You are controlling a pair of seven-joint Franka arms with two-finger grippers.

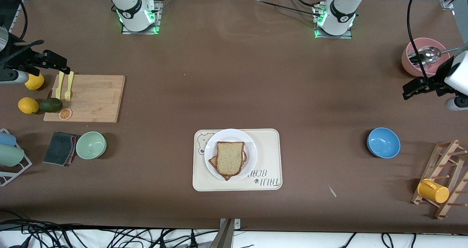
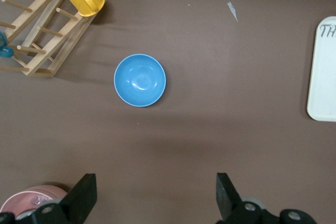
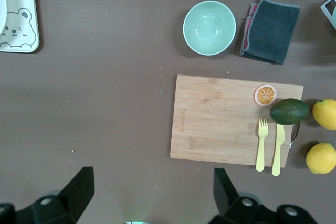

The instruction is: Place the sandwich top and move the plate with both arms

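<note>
In the lower middle of the front view the sandwich top [image 1: 230, 157] lies on the plate [image 1: 219, 139], stacked on a darker slice [image 1: 212, 162] whose edges peek out beneath it. The plate sits on the cream bear-print tray [image 1: 268, 151], filling the half of it toward the right arm's end of the brown surface [image 1: 234, 76]. The right end effector [image 1: 55, 60] hangs at the left edge of the front view, over the upper corner of the wooden cutting board [image 1: 93, 96]; its fingers [image 3: 79, 190] stand wide apart in the right wrist view and hold nothing. On the board lie a yellow fork [image 1: 68, 86] and knife [image 1: 59, 84] and an orange slice [image 1: 65, 113], with an avocado [image 1: 51, 105] and two lemons [image 1: 28, 105] just beside it. Lower in the frame are a green bowl [image 1: 91, 145] and a dark cloth [image 1: 60, 148]. The left end effector [image 1: 415, 88] hangs at the right edge of the front view, over bare surface between the pink bowl [image 1: 413, 63] holding a spoon [image 1: 429, 54] and the blue bowl [image 1: 383, 142]; its fingers [image 2: 84, 195] are likewise spread wide and empty. A wooden rack [image 1: 444, 175] with a yellow cup [image 1: 433, 191] stands in the lower right corner.
</note>
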